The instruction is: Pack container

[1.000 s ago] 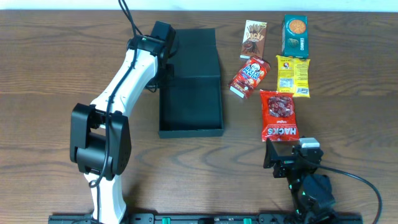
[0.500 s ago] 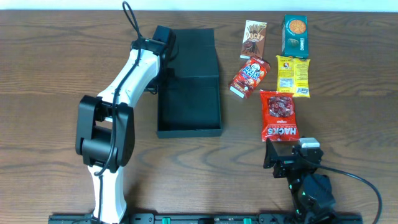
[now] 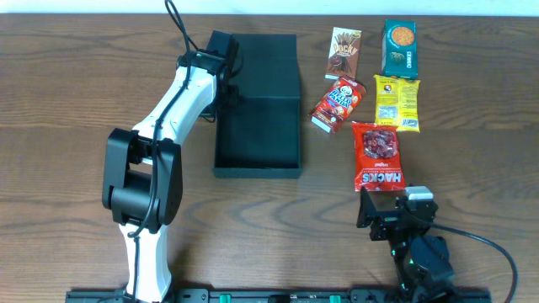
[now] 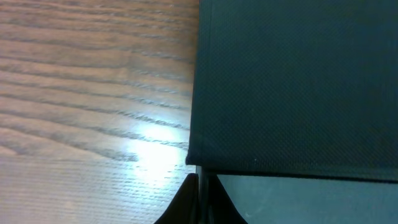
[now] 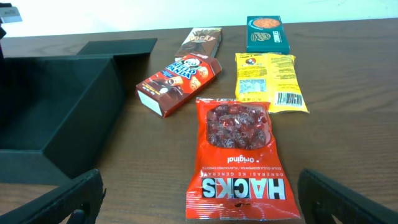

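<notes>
The container, a dark shallow box with its flap lid laid open toward the far side, lies left of the table's middle. It also shows in the left wrist view and the right wrist view. My left gripper is at the box's left wall near the hinge, and its jaws are shut on that thin wall. My right gripper is open and empty near the front edge, its fingers spread just short of a red HACKS packet.
Snacks lie right of the box: the HACKS packet, a yellow packet, a red cookie box, a brown stick-biscuit box and a teal cookie box. The inside of the box is bare.
The left arm has shifted the box a little toward the far edge and squared it up. The right arm and the snacks have not moved.
</notes>
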`<state>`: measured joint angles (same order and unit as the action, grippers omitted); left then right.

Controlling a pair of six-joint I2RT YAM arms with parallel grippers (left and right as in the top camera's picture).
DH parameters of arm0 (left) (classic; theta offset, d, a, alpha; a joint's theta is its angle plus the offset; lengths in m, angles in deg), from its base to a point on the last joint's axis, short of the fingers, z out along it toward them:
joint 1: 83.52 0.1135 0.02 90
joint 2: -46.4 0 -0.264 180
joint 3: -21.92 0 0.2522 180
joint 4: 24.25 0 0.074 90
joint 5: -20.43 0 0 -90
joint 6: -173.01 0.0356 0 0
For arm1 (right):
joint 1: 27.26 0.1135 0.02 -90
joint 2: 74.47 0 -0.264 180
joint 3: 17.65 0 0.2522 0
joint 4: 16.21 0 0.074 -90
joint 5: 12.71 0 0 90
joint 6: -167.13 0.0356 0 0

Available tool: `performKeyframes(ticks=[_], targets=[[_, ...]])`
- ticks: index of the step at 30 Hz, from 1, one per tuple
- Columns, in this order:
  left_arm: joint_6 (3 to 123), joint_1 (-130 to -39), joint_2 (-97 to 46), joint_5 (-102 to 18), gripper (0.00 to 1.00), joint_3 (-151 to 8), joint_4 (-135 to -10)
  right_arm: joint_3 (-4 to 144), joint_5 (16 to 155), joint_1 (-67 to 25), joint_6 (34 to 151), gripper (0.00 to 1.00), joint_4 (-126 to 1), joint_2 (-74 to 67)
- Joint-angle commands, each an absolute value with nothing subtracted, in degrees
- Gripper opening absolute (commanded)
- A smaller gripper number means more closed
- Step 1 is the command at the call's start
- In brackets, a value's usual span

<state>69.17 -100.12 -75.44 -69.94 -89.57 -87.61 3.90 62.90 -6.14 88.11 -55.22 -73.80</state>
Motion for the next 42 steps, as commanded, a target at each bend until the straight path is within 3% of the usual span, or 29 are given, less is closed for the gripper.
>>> performKeyframes(ticks=[1, 2, 3, 4, 5, 6, 9, 12, 16, 19, 25, 34, 42], targets=[[68.0, -100.1, -76.2, -68.1, 0.06, -89.5, -86.9, 3.4, 62.7, -6.6, 87.1, 0.99, -55.4, -74.2], [68.0, -100.1, -76.2, -68.1, 0.14, -89.5, -86.8, 3.4, 62.7, -6.6, 87.1, 0.99, -55.4, -74.2], [68.0, -100.1, -76.2, -68.4, 0.31, -89.5, -86.8, 3.4, 62.7, -6.6, 87.1, 0.99, -55.4, -74.2], [68.1, -100.1, -76.2, -68.5, 0.58, -89.5, -86.8, 3.4, 62.7, -6.6, 87.1, 0.99, -55.4, -74.2], [68.1, -100.0, -76.2, -68.6, 0.69, -89.5, -86.8, 3.4, 62.7, -6.6, 87.1, 0.99, -55.4, -74.2], [68.0, -99.8, -76.2, -69.0, 0.72, -89.5, -86.8, 3.4, 62.7, -6.6, 87.1, 0.99, -55.4, -74.2], [67.4, -98.8, -75.8, -69.4, 0.75, -90.4, -87.1, 3.4, 62.7, -6.6, 87.1, 0.99, -55.4, -74.2], [67.2, -97.9, -74.8, -68.3, 0.85, -94.7, -87.9, 3.4, 62.7, -6.6, 87.1, 0.99, -55.4, -74.2], [67.9, -97.7, -72.9, -68.1, 0.89, -102.3, -88.3, 3.4, 62.7, -6.6, 87.1, 0.99, -55.4, -74.2], [69.0, -97.7, -71.5, -68.1, 0.97, -108.4, -87.9, 3.4, 62.7, -6.6, 87.1, 0.99, -55.4, -74.2], [70.3, -96.2, -70.5, -68.3, 0.95, -118.6, -83.4, 3.4, 62.7, -6.6, 87.1, 0.99, -55.4, -74.2], [68.6, -92.7, -70.5, -67.9, 0.95, -119.7, -75.8, 3.4, 62.7, -6.6, 87.1, 0.99, -55.4, -74.2], [68.6, -91.7, -70.5, -67.6, 0.95, -119.7, -75.7, 3.4, 67.3, -6.6, 99.2, 0.99, -39.2, -74.2]])
